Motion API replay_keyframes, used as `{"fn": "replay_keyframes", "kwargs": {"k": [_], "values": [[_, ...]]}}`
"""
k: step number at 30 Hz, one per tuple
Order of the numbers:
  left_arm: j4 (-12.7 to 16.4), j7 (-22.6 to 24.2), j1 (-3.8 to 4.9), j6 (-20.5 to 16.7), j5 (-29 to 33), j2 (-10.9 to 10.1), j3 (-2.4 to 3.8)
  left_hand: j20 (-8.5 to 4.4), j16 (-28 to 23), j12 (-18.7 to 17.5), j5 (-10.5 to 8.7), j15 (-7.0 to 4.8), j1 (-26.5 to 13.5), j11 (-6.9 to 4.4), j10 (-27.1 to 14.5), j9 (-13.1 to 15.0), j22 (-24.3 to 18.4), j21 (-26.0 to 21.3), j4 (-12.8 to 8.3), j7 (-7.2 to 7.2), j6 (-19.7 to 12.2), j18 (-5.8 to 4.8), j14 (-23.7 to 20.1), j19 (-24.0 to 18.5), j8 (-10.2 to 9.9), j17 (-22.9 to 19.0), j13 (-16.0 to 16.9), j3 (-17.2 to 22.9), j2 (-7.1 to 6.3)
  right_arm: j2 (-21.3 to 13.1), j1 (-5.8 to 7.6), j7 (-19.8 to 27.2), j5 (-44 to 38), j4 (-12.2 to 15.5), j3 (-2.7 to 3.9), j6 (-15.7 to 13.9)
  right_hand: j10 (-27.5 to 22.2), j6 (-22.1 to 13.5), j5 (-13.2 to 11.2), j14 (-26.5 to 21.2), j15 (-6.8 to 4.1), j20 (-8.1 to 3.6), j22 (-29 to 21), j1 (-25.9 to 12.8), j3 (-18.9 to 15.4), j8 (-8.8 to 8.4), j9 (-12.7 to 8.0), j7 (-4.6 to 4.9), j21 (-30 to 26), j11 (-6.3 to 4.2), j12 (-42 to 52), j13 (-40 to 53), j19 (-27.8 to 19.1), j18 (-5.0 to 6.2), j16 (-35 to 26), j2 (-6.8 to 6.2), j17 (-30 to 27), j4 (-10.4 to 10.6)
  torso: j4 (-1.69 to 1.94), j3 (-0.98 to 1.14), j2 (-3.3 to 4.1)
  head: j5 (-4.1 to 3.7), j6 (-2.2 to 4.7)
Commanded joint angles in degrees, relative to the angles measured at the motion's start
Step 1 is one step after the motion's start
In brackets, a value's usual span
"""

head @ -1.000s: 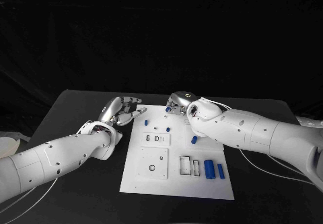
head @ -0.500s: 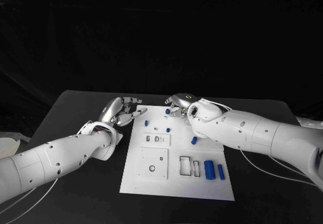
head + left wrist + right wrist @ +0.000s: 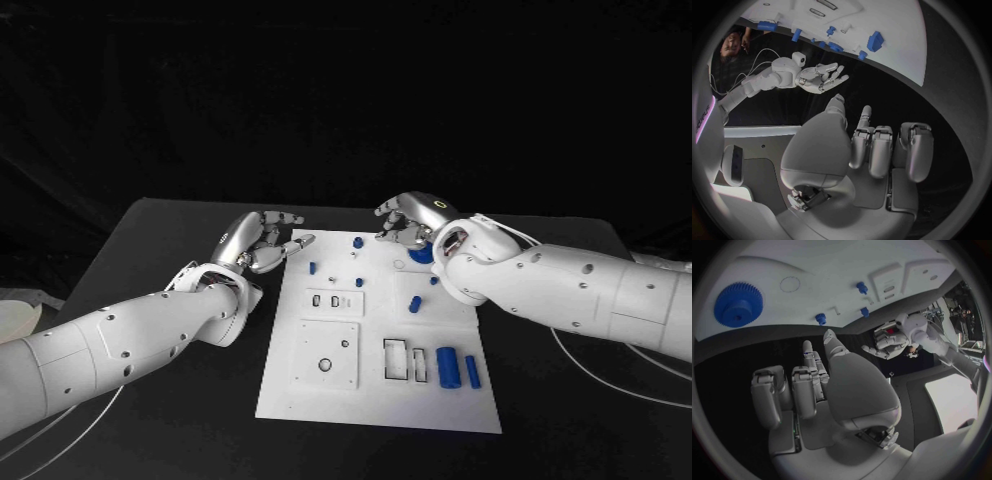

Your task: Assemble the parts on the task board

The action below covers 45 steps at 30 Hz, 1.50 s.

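- Black tabletop (image 3: 173,230) lies under us, with the white board (image 3: 378,395) in the middle.
- Our left hand (image 3: 264,240) hangs just beside the board's far left corner. It holds nothing, and its fingers are a bit curled and apart.
- Our right hand (image 3: 414,218) hangs over the board's far edge. It holds nothing too.
- A round blue gear (image 3: 737,303) lies flat on the board near our right hand.
- Small blue pegs (image 3: 315,264) stand farther in, and two longer blue bars (image 3: 449,363) lie near us.
- We think the parts are hard, light and a bit slippery. We would pinch a peg by its sides and take the gear by its toothed rim.
- Holes (image 3: 394,357) in the board near us look empty.
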Motion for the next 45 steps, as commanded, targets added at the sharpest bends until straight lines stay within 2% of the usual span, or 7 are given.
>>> {"fn": "replay_keyframes", "kwargs": {"k": [1, 7, 9, 15, 23, 29, 45], "values": [[-0.2, 0.4, 0.07, 0.0, 0.2, 0.3, 0.01, 0.3, 0.1, 0.1, 0.13, 0.26, 0.0, 0.19, 6.1, -0.1, 15.1, 0.1, -0.1, 0.09, 0.3, -0.83, 6.0, 6.0, -0.4, 15.1, 15.1, 0.2, 0.53, -3.3, 0.54, 3.7, 10.9, 3.7, -0.01, -5.2, 3.9, -0.6, 0.0, 6.0, -0.02, 0.25, 15.1, -0.6, -0.1, -0.57, 0.0, 0.19, 0.3, -0.81, 2.9, 1.3, 5.9, -0.39, 0.2, -0.08, 15.1, 0.6, -0.22, 0.11, -0.22, -0.09, 0.11], [-0.6, 0.5, 0.06, 0.1, 0.2, 0.6, -0.04, 0.3, 0.1, 0.1, 0.13, 0.26, 0.0, 0.19, 6.1, -0.1, 15.1, 0.1, -0.1, 0.09, 0.3, -0.83, 6.0, 6.0, -0.4, 15.1, 15.1, 0.2, 0.53, -9.8, 1.07, 6.7, 19.6, 9.0, -0.14, -4.7, -5.1, -1.2, 0.6, 5.8, -2.22, -2.2, 15.1, -2.4, -3.1, -0.73, 0.5, -1.51, 0.3, -4.22, 38.9, 33.4, 5.9, -0.39, 0.1, -1.52, 14.3, 0.9, -0.26, 0.23, -0.14, -1.18, 0.74], [-0.7, 0.5, 0.05, 0.2, 0.2, 0.6, -0.07, 0.3, 0.1, 0.1, 0.13, 0.26, 0.0, 0.19, 6.1, -0.1, 15.1, 0.1, -0.1, 0.09, 0.3, -0.83, 6.0, 6.0, -0.4, 15.1, 15.1, 0.2, 0.53, -10.9, 1.11, 7.3, 22.0, 9.6, -0.24, -3.8, -0.5, -2.4, 0.6, 5.0, -2.04, -1.84, 15.0, -4.5, -3.2, -0.88, 0.5, -1.91, 0.2, -3.78, 57.3, 53.2, 5.8, -0.37, -0.5, 0.66, 11.9, 2.6, -0.29, 0.26, -0.1, -1.58, 0.9], [-1.0, 0.5, 0.03, 0.3, 0.2, 0.8, -0.2, 0.3, 0.1, 0.1, 0.13, 0.26, 0.0, 0.19, 6.1, -0.1, 15.1, 0.1, -0.1, 0.09, 0.3, -0.83, 6.0, 6.0, -0.4, 15.1, 15.1, 0.2, 0.53, -12.9, 1.14, 8.8, 28.5, 9.6, -0.66, 1.0, 26.4, -4.8, 0.4, 6.0, 0.25, -0.64, 7.7, -10.1, -6.4, -0.54, 1.3, -3.12, -6.4, -1.78, 81.5, 84.2, -6.6, 2.21, 0.2, -1.96, 15.1, 4.4, -0.18, 0.12, -0.11, -2.83, 0.96], [-1.2, 0.5, 0.01, 0.5, 0.2, 1.0, -0.35, 0.3, 0.1, 0.1, 0.13, 0.26, 0.0, 0.19, 6.1, -0.1, 15.1, 0.1, -0.1, 0.09, 0.3, -0.83, 6.0, 6.0, -0.4, 15.1, 15.1, 0.2, 0.53, -12.8, 0.99, 5.5, 22.5, 7.5, -1.05, 6.3, 27.9, -3.2, 2.3, 6.0, 1.74, 0.81, 15.1, -11.1, -4.2, 0.75, 2.7, -3.38, 0.3, -0.5, 81.8, 84.8, 5.9, -0.39, 0.2, -2.72, 15.1, 4.8, -0.19, 0.05, -0.07, -3.05, 0.78], [-1.2, 0.6, 0.01, 0.5, 0.3, 1.2, -0.4, 0.3, 0.1, 0.1, 0.13, 0.27, 0.1, 0.2, 6.1, -0.1, 15.1, 0.1, -0.1, 0.1, 0.2, -0.83, 6.0, 6.0, -0.4, 15.1, 15.1, 0.3, 0.67, -11.3, 0.79, 0.5, 12.5, 4.6, -1.17, 8.3, 27.9, -2.6, 4.9, 6.0, -0.31, 0.0, 15.1, -10.1, -2.4, 3.9, 4.7, -1.72, 0.3, -2.5, 81.8, 84.8, 5.9, -0.39, 0.2, -2.01, 15.1, 3.6, 0.01, -0.07, -0.12, -3.54, 0.72], [-1.1, 0.6, 0.01, 0.5, 0.3, 0.9, -0.42, 0.3, 0.1, 0.1, 0.13, 0.27, 0.1, 0.2, 6.1, -0.1, 15.1, 0.1, -0.1, 0.1, 0.2, -0.83, 6.0, 6.0, -0.4, 15.1, 15.1, 0.3, 0.67, -8.0, -0.38, -5.1, -4.1, -0.1, -1.21, 8.3, 27.9, 0.0, 12.9, 6.0, -0.55, -0.44, 15.1, -8.2, 1.0, 7.05, 7.0, -0.85, 0.3, -1.36, 81.8, 84.8, 5.9, -0.39, 0.2, -4.06, 15.1, -0.2, -0.2, 0.12, -0.12, -3.38, 0.52]]}}
